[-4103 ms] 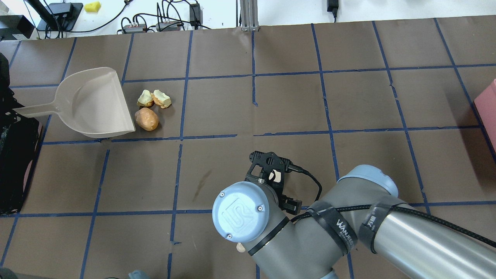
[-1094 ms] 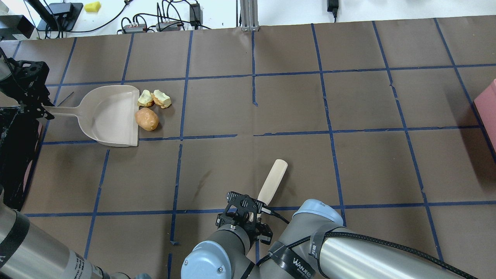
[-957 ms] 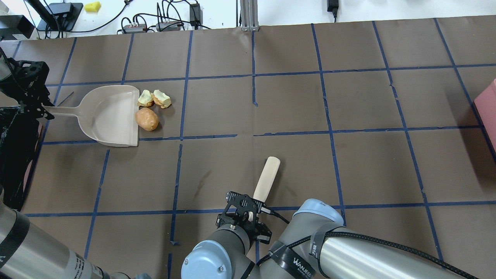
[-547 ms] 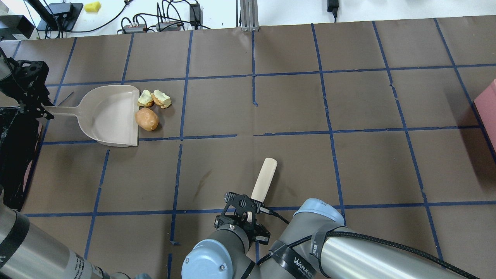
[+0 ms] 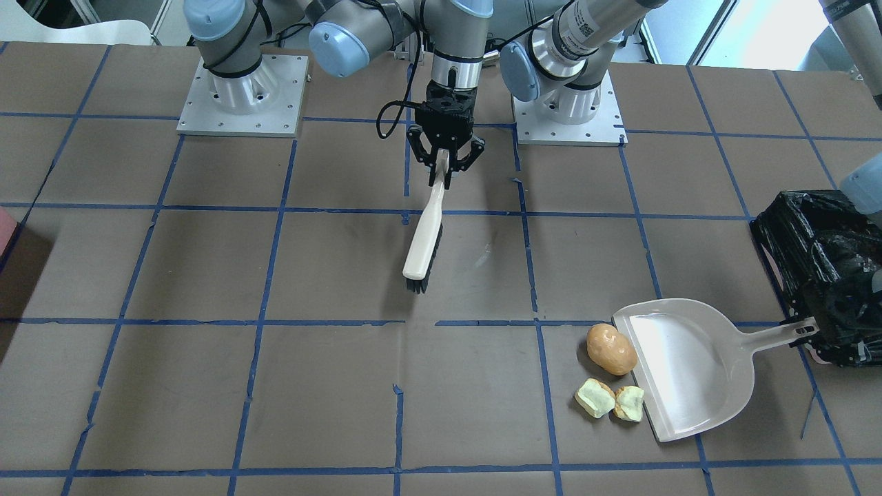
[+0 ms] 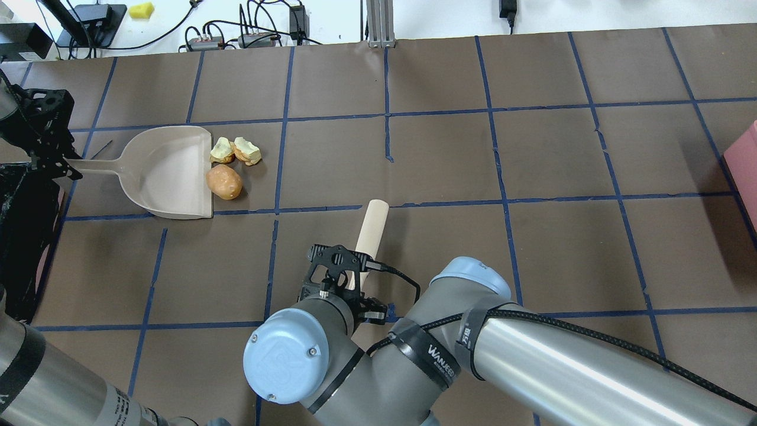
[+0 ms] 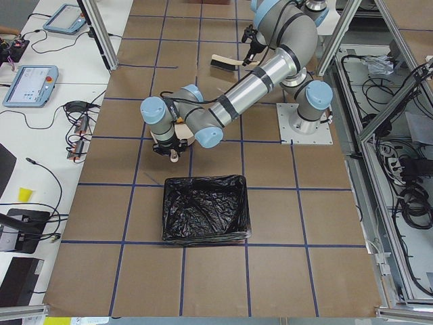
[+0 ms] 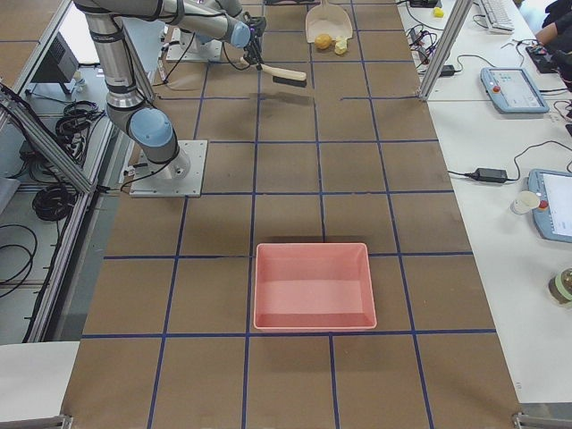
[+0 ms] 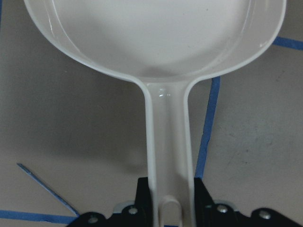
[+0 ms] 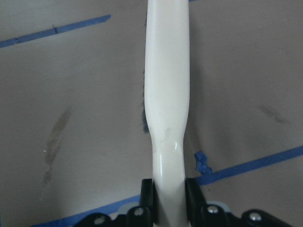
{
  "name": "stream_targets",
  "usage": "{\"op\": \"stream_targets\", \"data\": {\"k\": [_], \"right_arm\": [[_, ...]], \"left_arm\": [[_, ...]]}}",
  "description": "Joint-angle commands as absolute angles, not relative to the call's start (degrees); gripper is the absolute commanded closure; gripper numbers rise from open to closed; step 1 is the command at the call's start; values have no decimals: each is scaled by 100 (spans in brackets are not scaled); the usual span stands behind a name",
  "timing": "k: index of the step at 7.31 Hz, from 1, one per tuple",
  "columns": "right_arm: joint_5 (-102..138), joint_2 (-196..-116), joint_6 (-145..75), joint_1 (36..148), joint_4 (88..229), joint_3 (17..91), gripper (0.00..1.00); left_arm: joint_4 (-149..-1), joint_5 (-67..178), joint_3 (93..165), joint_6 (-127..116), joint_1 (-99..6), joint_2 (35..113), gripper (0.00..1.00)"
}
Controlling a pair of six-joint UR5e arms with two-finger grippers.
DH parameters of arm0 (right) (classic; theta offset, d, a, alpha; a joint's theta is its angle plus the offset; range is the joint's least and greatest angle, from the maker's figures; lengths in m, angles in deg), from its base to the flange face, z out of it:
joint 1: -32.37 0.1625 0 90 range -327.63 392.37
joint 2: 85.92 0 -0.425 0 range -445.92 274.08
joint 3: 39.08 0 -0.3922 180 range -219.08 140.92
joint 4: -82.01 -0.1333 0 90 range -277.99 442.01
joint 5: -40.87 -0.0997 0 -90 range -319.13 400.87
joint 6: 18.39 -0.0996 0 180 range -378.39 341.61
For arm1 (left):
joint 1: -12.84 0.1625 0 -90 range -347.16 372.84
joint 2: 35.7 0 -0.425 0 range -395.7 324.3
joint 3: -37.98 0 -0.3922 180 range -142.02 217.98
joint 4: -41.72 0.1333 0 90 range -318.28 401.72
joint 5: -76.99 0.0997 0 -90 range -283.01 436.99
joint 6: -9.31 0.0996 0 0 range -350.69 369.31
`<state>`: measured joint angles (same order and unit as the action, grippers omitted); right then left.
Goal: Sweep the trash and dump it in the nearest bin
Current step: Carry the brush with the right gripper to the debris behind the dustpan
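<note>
The trash lies at the open lip of the beige dustpan (image 6: 168,174): an orange-tan potato (image 6: 224,181) and two pale yellow-green chunks (image 6: 222,150) (image 6: 247,150). The front view shows the potato (image 5: 611,349) touching the dustpan (image 5: 689,365) lip. My left gripper (image 6: 65,168) is shut on the dustpan handle (image 9: 168,151), close to the black-lined bin (image 7: 205,208). My right gripper (image 5: 444,165) is shut on the handle of a cream brush (image 5: 426,234), bristles down, near the table's middle. The brush (image 6: 369,228) points toward the far side, well right of the trash.
The bin (image 5: 820,269) stands at the table's end on my left, just behind the dustpan handle. A pink tray (image 8: 313,286) sits at the opposite end. Cables and power bricks (image 6: 248,35) lie beyond the far edge.
My right gripper has carried the brush forward and to the left, nearer the trash. My left gripper moved the dustpan it already held, squaring its lip up against the trash.
</note>
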<state>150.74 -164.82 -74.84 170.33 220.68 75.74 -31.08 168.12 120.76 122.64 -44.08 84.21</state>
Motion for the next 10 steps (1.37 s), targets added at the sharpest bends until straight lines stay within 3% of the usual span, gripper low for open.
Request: {"op": "stream_targets", "data": {"k": [1,6,10], "right_arm": [[14968,-16232,-6224,16843,21903,7046,86],[14977,-14422,-4821,16807,21158,4377,85],[14846,-13664,-3951,16448,21120,3451,83]], "left_arm": [[-3114,16822,12086,12269,-4447,8428,93],[-3079,16839,12244,12392,-4464,8322,93],[-3079,16839,12244,12365,-4464,8322,93]]}}
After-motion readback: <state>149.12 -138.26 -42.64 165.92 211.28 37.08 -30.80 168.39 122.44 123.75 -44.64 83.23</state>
